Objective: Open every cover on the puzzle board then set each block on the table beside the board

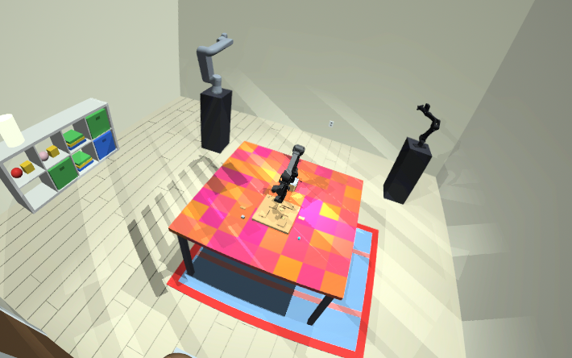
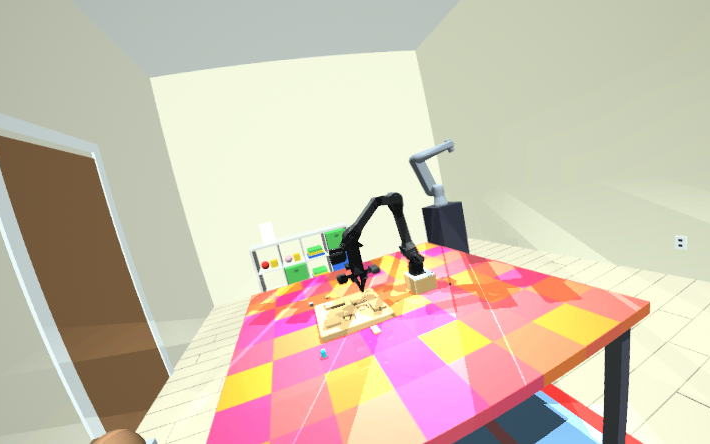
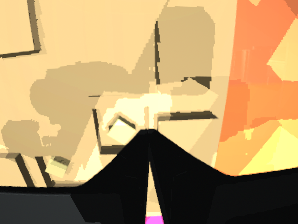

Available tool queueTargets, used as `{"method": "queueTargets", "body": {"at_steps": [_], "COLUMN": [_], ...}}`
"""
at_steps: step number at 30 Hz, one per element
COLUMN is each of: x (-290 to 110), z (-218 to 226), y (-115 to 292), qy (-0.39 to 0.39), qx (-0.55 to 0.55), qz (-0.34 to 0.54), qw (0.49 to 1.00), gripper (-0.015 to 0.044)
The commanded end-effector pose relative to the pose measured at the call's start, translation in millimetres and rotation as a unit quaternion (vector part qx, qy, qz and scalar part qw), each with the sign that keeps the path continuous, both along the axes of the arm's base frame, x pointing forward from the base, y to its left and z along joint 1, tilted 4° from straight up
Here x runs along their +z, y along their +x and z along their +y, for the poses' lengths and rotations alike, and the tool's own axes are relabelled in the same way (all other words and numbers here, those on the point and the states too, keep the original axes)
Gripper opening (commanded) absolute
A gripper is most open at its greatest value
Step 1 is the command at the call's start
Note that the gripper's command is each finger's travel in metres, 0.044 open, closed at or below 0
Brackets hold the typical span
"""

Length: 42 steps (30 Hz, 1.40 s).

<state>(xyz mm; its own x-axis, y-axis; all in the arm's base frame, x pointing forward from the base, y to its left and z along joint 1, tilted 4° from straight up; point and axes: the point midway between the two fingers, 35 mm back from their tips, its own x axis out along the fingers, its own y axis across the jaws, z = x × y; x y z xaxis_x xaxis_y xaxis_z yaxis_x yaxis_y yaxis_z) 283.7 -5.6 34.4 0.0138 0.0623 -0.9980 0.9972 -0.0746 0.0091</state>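
Checkered pink, orange and yellow surface (image 2: 457, 352) carrying the wooden puzzle board (image 2: 353, 317) under the arm.

Clenched on nothing, the black fingers point down just above the board's far part, their tips pressed together over pale wood with dark slots and track lines. Small blocks lie on the surface apart from the board: a white block (image 2: 375, 329) just beside its near edge, a cyan block (image 2: 323, 352) farther toward the camera, and another tiny one (image 1: 242, 216) off to the board's side. Beyond the fingers, the arm's base sits on a tan box (image 2: 420, 281).
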Motion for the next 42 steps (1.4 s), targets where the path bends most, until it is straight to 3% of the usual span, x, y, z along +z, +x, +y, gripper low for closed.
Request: {"method": "queueTargets", "body": {"at_steps": [1, 12, 42], "x": [3, 7, 2], "z": [10, 32, 32], "y": [-19, -70, -70], "qy": [0.0, -0.001, -0.001], "qx": [-0.001, 0.0, 0.0], "qz": [0.004, 0.005, 0.005], "qw": [1.0, 1.0, 1.0], "gripper": [0.0, 0.0, 0.0]}}
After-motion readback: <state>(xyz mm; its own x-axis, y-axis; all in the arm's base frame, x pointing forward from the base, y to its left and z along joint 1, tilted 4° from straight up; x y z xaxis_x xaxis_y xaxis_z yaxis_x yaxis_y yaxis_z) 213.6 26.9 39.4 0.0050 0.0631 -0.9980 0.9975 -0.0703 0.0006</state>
